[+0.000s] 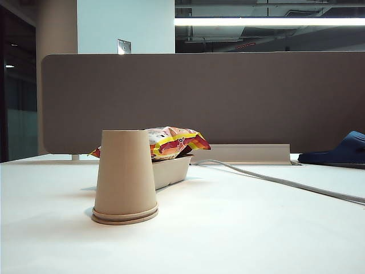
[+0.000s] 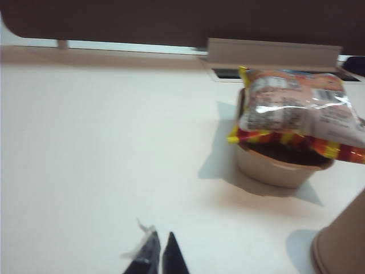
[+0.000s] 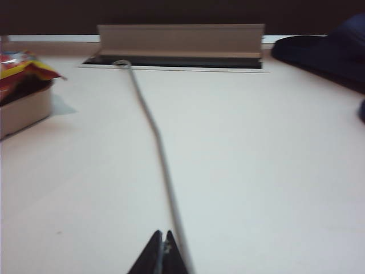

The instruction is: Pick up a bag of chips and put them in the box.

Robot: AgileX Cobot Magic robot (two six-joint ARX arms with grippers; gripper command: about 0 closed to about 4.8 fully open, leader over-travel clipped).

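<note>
Cup (image 1: pixel 125 177) blocks part of box (image 1: pixel 171 170) and part of bag of chips (image 1: pixel 171 141) in exterior view; only box's right portion and bag's upper right visible there. Neither arm visible in exterior view. Left wrist view slightly blurred; cup (image 2: pixel 342 245) cut off at frame corner, only rim and part of side wall seen. Box interior mostly hidden under bag. Right wrist view catches only a corner of box (image 3: pixel 23 111) and a bag edge (image 3: pixel 23 71), both cropped.

Bag of chips (image 2: pixel 296 105): puffy glossy packet, white/orange printed back with barcode, red-yellow-orange striped seams. Lies across top of box (image 2: pixel 274 168), overhanging rim on both sides, not sunk inside. Box: shallow beige pulp tray, rounded corners, flared rim, matte. Cup: tall beige paper, upside down, tapered, standing just beside box.

Left tool (image 2: pixel 159 257): dark pointed tips pressed together, nothing held, well above bare white bench (image 2: pixel 102 142), well apart from box. Scrap of clear tape-like material on one tip, hard to identify.

Right tool (image 3: pixel 161 256): tips closed tight, empty, just beside grey cable (image 3: pixel 154 137) running across bench to slot by beige cover strip (image 3: pixel 179 39). Dark blue slipper-like item (image 3: pixel 328 48) at far edge, partly cropped. Grey partition panel (image 1: pixel 205 103) behind.
</note>
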